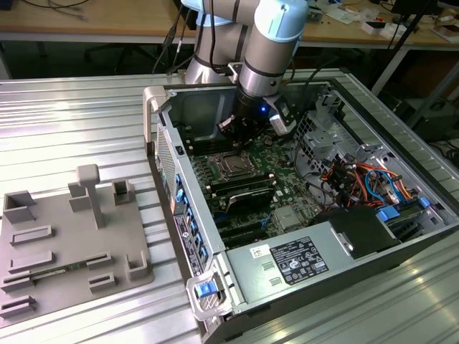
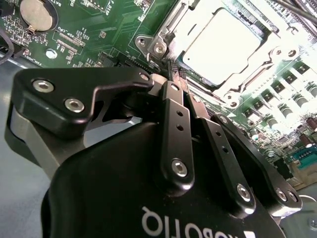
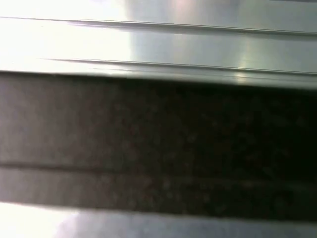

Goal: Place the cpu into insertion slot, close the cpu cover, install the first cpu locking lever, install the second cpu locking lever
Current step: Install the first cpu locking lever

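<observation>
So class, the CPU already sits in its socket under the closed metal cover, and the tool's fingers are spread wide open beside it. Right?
Not quite. In the second wrist view the tool has its fingers pressed together, not spread, beside the cpu cover. The cpu does sit in the socket under the closed cover.

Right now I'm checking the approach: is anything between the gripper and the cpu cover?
Nothing visible. The gripper, fingers together, sits just beside the cpu cover, which lies closed over the cpu.

A white rectangular label (image 1: pixel 297 259) lies on top of the grey metal power supply box (image 1: pixel 262 278), its print too small to read. White lettering, upside down and cut off, marks the black gripper (image 2: pixel 171 74). The green motherboard (image 2: pixel 114 29) carries fine white print, illegible.
</observation>
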Controlling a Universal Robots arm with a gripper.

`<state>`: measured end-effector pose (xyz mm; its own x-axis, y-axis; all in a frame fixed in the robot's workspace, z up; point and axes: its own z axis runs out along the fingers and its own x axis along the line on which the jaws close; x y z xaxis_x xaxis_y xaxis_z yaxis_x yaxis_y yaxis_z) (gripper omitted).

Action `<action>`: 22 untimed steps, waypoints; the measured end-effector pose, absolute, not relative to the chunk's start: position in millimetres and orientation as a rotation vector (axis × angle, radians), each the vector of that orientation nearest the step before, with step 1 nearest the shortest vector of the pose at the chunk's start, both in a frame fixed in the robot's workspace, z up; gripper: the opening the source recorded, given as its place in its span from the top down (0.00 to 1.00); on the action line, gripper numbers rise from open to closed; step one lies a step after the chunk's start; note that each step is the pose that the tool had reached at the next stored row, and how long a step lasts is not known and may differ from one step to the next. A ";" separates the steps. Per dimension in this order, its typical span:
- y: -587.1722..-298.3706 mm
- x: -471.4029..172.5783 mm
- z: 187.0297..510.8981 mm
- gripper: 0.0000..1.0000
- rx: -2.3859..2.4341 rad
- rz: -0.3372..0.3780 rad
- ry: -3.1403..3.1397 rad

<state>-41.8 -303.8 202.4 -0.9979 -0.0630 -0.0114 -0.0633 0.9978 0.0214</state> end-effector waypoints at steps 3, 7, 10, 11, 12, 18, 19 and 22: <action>-303.8 -41.4 200.9 0.89 -0.099 0.035 3.129; -303.4 -40.8 198.8 0.89 -0.099 0.033 3.130; -302.8 -40.9 199.1 0.89 -0.099 0.033 3.130; -302.4 -41.0 199.4 0.89 -0.100 0.033 3.130; -302.2 -41.1 199.5 0.89 -0.101 0.035 3.131; -301.2 -41.2 200.0 0.89 -0.103 0.081 3.129; -301.4 -41.3 200.2 0.89 -0.103 0.085 3.129; -300.4 -40.7 200.9 0.89 -0.103 0.096 3.127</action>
